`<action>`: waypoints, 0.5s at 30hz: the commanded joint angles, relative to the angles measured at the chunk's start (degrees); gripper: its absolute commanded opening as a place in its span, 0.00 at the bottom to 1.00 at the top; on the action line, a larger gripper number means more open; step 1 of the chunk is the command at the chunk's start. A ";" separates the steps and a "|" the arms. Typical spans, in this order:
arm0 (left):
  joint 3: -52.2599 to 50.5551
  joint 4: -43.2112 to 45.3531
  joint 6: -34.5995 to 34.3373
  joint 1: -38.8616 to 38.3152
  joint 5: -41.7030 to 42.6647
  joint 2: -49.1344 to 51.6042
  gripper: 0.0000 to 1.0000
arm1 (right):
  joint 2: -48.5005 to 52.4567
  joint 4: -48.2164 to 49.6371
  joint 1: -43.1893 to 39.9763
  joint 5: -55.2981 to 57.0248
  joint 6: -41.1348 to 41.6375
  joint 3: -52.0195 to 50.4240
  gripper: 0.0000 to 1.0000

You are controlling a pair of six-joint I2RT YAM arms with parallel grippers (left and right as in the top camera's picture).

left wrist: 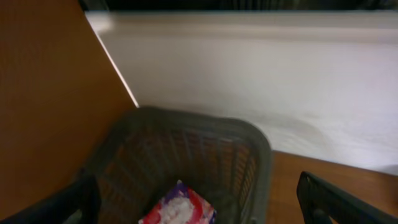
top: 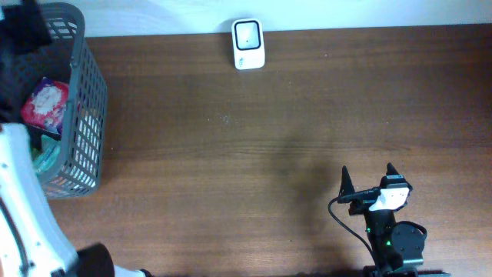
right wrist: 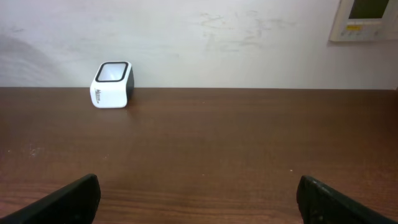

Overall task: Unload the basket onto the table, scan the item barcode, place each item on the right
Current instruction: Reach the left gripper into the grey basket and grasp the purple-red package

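Item: a pink-and-white printed packet [top: 46, 104] lies inside the grey plastic mesh basket [top: 91, 115] at the left end of the brown wooden table [top: 231, 154]. Something teal lies beside it, too hidden to name.
Left gripper: the left gripper [left wrist: 198, 200] hangs over the basket, jaws spread wide and empty. In the left wrist view the packet shows below, between the two fingers.
Right gripper: the right gripper [top: 367, 171] sits low over the table's near right part, jaws wide apart and holding nothing, well apart from the packet.
Scanner: a small white box-shaped barcode scanner [top: 248, 44] stands at the table's far edge near the middle, window facing up, well apart from the basket and both grippers.
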 commanded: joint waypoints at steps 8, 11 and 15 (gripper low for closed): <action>1.51 -6.12 -1.62 12.07 8.81 15.32 0.93 | -0.33 -0.07 -0.37 0.48 -0.17 -0.50 0.99; 1.44 -6.91 7.61 11.67 8.35 19.34 0.79 | -0.33 -0.09 -0.37 0.50 -0.17 -0.50 0.99; 1.40 -8.50 11.87 10.88 -0.04 25.64 0.80 | -0.33 -0.09 -0.37 0.48 -0.17 -0.50 0.99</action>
